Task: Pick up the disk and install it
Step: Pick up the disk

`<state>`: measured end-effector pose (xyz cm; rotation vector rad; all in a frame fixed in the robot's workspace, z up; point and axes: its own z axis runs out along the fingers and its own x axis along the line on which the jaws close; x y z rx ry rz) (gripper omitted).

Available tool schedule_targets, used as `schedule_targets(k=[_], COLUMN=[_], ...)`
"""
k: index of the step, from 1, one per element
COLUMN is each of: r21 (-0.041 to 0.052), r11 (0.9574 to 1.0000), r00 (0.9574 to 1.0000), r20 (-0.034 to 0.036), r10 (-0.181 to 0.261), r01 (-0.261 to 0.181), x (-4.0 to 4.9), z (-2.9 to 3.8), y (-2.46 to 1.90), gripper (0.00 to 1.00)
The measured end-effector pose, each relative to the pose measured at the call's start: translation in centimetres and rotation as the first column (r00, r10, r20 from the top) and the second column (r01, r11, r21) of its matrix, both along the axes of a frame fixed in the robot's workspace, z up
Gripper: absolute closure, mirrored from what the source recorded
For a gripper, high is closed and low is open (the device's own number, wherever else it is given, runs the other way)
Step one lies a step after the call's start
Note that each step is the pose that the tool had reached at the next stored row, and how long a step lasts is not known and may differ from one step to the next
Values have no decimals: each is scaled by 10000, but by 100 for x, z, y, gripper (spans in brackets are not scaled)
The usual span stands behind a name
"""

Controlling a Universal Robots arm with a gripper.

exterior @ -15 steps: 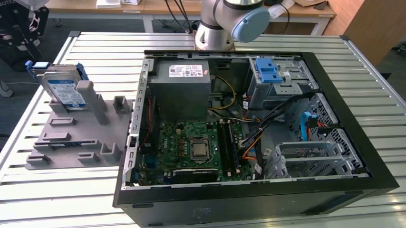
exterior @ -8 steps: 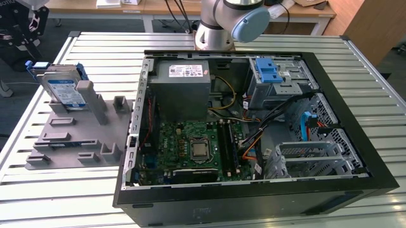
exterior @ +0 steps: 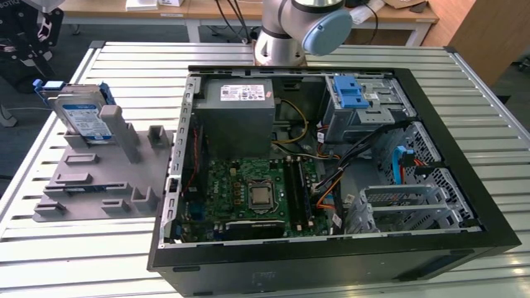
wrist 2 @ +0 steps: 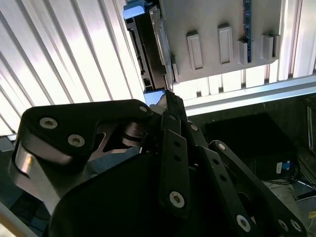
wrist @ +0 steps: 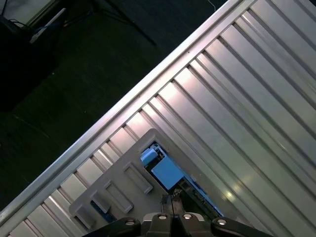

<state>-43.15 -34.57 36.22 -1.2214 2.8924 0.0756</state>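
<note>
Silver rectangular hard disk in its blue plastic carrier (exterior: 83, 118) stands on edge in a slot of the grey moulded holder (exterior: 99, 180). The holder sits on the slatted aluminium table (exterior: 83, 248), to the exterior view's left of the open black computer case (exterior: 314, 273). We judge the upright stance leaves the disk's top edge free for a grasp. In the first wrist view the black gripper (wrist: 173, 200) hangs above it, apart. Jaws look pressed together, pinching nothing. Disk not yet lifted.

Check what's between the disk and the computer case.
In the exterior view: the upright posts of the grey holder that the disk stands in. The holder runs nearly up to the computer case.
</note>
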Motion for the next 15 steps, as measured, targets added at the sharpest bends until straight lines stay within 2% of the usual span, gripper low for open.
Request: schedule_targets(k=[15], r21=[0], r11=[9996], r00=[9996], r20=[0], r10=[299], r01=[-299], x=[0], z=[0], y=[0], gripper=[89])
